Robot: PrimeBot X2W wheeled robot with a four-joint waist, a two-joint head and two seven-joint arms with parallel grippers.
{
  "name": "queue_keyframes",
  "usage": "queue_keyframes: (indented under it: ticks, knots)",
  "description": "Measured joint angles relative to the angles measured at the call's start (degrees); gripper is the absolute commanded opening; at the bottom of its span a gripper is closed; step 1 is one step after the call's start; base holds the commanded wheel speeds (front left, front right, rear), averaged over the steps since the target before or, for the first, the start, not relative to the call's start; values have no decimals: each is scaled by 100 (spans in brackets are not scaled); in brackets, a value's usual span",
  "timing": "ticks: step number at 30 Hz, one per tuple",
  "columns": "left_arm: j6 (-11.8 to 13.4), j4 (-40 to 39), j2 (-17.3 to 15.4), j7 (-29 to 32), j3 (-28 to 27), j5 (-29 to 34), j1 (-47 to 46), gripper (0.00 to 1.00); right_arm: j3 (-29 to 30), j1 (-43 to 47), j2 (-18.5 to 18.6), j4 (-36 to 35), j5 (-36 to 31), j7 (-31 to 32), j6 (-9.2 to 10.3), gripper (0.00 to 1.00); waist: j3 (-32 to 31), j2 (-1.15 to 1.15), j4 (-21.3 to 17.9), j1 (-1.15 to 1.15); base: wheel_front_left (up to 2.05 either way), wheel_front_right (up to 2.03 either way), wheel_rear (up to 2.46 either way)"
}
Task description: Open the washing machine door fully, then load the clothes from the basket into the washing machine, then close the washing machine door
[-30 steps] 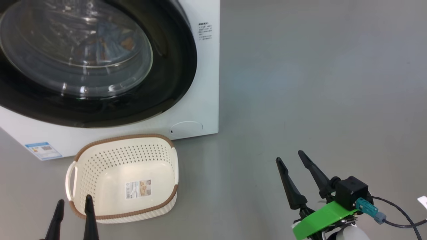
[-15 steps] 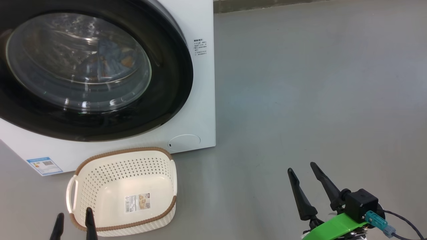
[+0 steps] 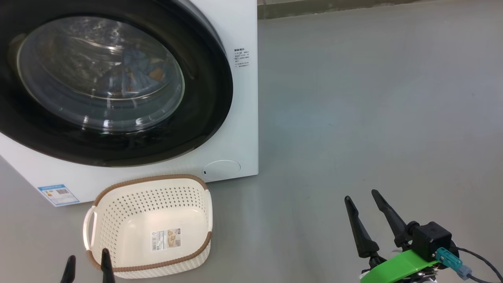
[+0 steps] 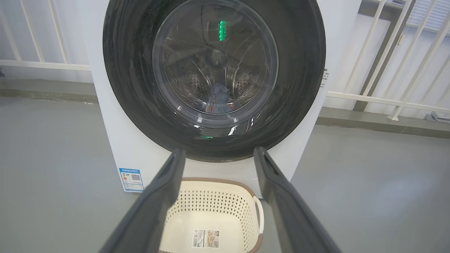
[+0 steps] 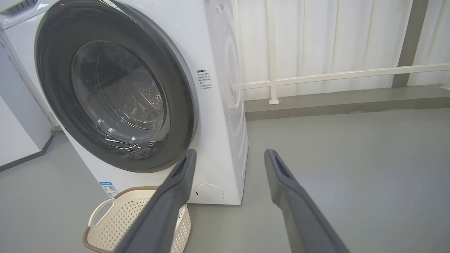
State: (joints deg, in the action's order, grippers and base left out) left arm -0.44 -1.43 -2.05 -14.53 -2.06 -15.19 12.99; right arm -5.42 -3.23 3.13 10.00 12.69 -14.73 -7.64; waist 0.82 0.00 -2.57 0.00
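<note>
Washing machine door [image 3: 204, 98] shut with the clothes [image 3: 137, 70] behind its glass, both grippers spread open

The light blue and orange bundle lies low in the steel drum, seen through the bulging window of the white washing machine [image 3: 239, 118]. The cream perforated basket [image 3: 118, 196] stands on the grey floor [image 3: 353, 118] just in front of the machine, below the door, between the blue sticker [image 3: 59, 193] and the round flap [image 3: 222, 169]; a paper label [image 3: 167, 239] shows on its bare bottom. The left gripper [image 3: 88, 261] hovers at the basket's near rim, fingers apart and gripping nothing. The right gripper [image 3: 360, 196] hangs over open floor well to the right, fingers likewise apart and clear of everything
</note>
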Motion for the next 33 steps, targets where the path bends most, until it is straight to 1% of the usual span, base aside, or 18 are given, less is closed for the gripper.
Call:
queue_keyframes:
  ticks: [14,15,20,22,27,30,33]
  knots:
    - [42,-44,-2,0,7,36,87,100,42,10,-1,1,-1,0,0,100,-8,0,25,0,0,0,0]
    - [20,-43,-3,0,11,46,87,0,43,11,-1,1,0,0,0,0,-9,0,23,0,0,0,0]
    - [20,242,94,38,63,41,88,0,41,164,1,345,7,7,-1,0,-9,0,24,0,0,0,0]
    - [20,282,105,46,68,-47,87,0,42,233,2,388,103,9,-1,0,-9,0,27,0,0,0,0]
    - [18,325,105,133,69,-345,84,0,52,228,7,381,408,78,-1,0,-25,0,37,12,0,0,0]
    - [11,355,103,147,70,-561,80,0,60,228,15,383,588,116,-1,0,-20,0,42,4,0,0,0]
    - [-8,400,101,200,73,-735,68,0,68,225,22,386,834,163,-1,0,-16,0,48,2,0,0,0]
